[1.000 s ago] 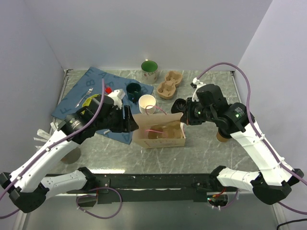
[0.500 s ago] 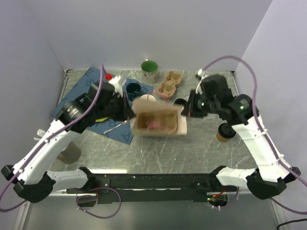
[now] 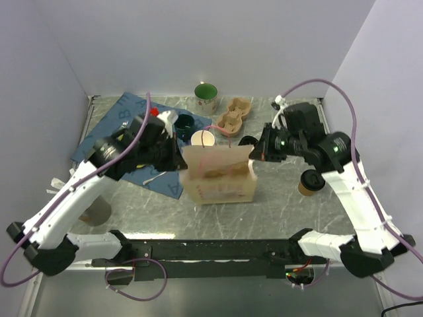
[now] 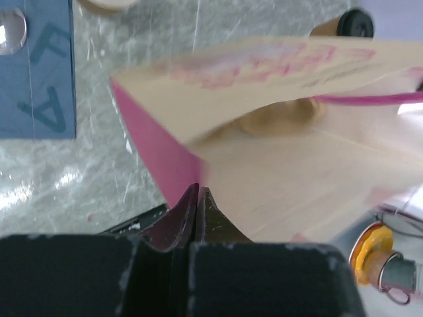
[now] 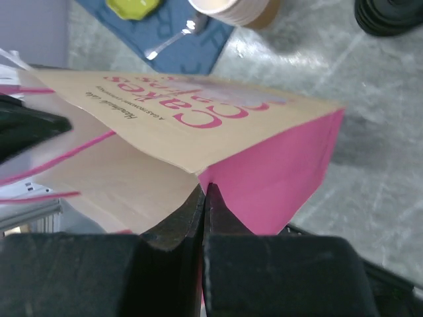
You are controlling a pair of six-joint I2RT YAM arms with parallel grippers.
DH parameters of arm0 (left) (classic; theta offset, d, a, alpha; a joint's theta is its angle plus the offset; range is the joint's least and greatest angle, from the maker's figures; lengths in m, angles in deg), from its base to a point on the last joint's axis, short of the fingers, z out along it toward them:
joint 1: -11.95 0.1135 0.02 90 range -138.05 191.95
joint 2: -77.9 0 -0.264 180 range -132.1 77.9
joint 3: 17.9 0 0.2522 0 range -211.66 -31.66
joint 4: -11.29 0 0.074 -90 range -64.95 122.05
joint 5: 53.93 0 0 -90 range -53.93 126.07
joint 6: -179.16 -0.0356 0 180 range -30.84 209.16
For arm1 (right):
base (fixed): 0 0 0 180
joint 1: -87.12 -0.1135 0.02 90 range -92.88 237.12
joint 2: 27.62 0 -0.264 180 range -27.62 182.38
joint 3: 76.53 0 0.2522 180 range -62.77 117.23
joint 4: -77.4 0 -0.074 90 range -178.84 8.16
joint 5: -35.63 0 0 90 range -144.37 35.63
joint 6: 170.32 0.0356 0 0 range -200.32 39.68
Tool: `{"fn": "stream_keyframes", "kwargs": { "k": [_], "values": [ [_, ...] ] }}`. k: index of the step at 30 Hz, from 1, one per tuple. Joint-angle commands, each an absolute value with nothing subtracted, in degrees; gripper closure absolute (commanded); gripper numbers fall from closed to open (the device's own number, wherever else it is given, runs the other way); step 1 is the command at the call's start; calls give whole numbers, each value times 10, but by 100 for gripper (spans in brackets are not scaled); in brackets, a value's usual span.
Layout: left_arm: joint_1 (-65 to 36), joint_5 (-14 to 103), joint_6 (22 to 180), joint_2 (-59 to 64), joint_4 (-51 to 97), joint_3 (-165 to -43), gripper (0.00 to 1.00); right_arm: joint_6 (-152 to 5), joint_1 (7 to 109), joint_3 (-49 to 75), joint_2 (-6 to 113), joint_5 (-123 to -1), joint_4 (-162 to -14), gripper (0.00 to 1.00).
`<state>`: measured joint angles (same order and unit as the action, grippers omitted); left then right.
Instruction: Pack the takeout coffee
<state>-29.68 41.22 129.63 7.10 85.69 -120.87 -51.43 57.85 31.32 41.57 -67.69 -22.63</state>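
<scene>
The bench (image 3: 284, 211) is the biggest thing in my view, with a blue mat (image 3: 109, 132) at its far left. At the middle is the paper bag (image 3: 218, 175), upright with its mouth up. I cannot tell whether its base rests on the bench or hangs just above it.

My left hand (image 3: 178, 160) is pinched tight on the bag's left edge, and my right hand (image 3: 251, 149) is pinched tight on its right edge. Both wrist views show the pink side fold caught between closed fingers. A stack of lidless cups (image 3: 203, 139) sits just behind the bag.

The takeout coffee (image 3: 310, 182) stands on the bench to the right of the bag, apart from it and close under my right forearm, untouched.

I judge the step in hand to be setting the bag up and spreading its mouth. Next, I think one hand must let go and fetch the cup, so the bag needs to stand open by itself or on the other hand's grip.
</scene>
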Motion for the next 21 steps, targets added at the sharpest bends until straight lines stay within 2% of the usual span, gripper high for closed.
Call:
{"fn": "stream_keyframes", "kwargs": {
  "k": [1,3,4,6,7,9,11,14,17,18,21],
  "values": [
    [-301,427,1301,113,782,-1173,99,-513,585,279,377,-702,-272,100],
    [-301,412,1297,99,792,-1231,99,-535,585,337,394,-669,-250,100],
    [-301,409,1301,101,779,-1223,99,-536,584,353,395,-662,-244,100],
    [-302,434,1313,128,744,-1129,99,-531,584,311,382,-658,-245,100],
    [-304,435,1321,137,736,-1101,99,-525,585,245,371,-683,-257,100],
    [-311,437,1326,170,694,-1043,99,-516,585,185,330,-704,-319,100],
    [-312,449,1319,187,648,-1019,99,-531,585,133,305,-708,-357,100],
    [-315,479,1295,202,616,-1003,91,-591,585,112,274,-740,-408,100],
    [-317,561,1266,223,542,-974,62,-645,585,119,252,-761,-446,100],
    [-317,600,1266,241,514,-955,41,-657,585,119,246,-766,-458,100],
    [-317,581,1265,291,515,-945,29,-698,585,127,231,-780,-472,100]
  ]
}}
